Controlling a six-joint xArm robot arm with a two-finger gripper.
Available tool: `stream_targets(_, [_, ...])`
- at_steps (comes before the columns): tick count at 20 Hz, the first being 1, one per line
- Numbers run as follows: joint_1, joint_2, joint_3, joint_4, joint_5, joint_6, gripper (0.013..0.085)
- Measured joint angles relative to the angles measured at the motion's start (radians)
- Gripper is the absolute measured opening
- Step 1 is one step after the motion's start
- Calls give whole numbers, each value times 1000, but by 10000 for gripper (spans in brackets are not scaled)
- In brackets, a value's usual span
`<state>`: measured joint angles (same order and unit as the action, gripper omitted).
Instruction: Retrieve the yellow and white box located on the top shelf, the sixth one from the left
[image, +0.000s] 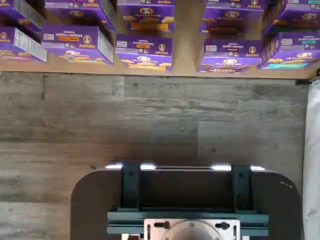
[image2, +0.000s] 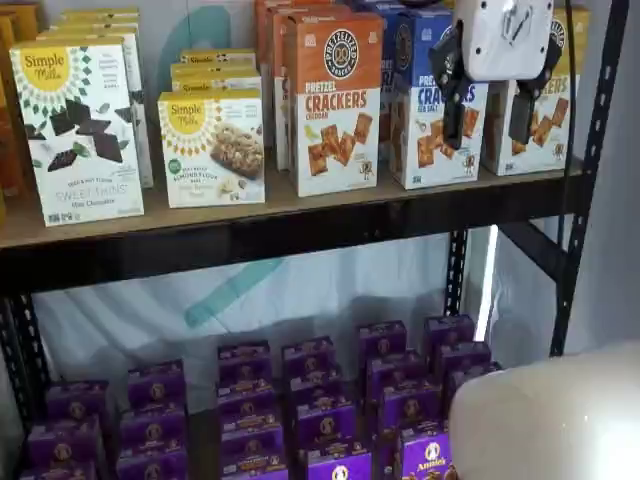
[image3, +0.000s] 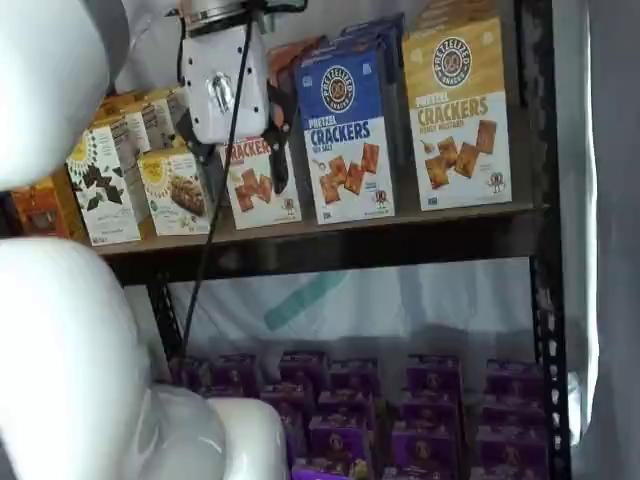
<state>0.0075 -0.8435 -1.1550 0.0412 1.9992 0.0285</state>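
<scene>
1. Your yellow and white box (image3: 456, 115) stands upright on the top shelf (image3: 330, 243), at its right end, long axis vertical, printed front facing you.
2. Your gripper (image2: 492, 118) hangs before it, black fingers (image2: 452, 108) spread apart, gripping nothing.
3. A blue cracker box (image3: 345, 135) stands just beside it.

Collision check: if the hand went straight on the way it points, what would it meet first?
The hand points down, in front of the top shelf. Likely nothing until the grey floor the wrist view shows, short of the purple boxes; depth unclear.
</scene>
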Motion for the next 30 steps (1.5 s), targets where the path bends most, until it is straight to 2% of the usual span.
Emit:
stream_targets(2, [-21, -23, 21, 22, -37, -12, 850])
stream_targets(7, [-33, -28, 26, 35, -50, -21, 850])
stream_targets(12, [-51, -24, 34, 10, -80, -49, 850])
stream_targets(14, [-75, -20, 39, -1, -104, -76, 850])
stream_targets(17, [-141, -7, 44, -2, -147, -141, 850])
stream_targets(26, [-380, 105, 6, 11, -285, -376, 850])
stream_targets(30, [-461, 161, -21, 25, -340, -455, 850])
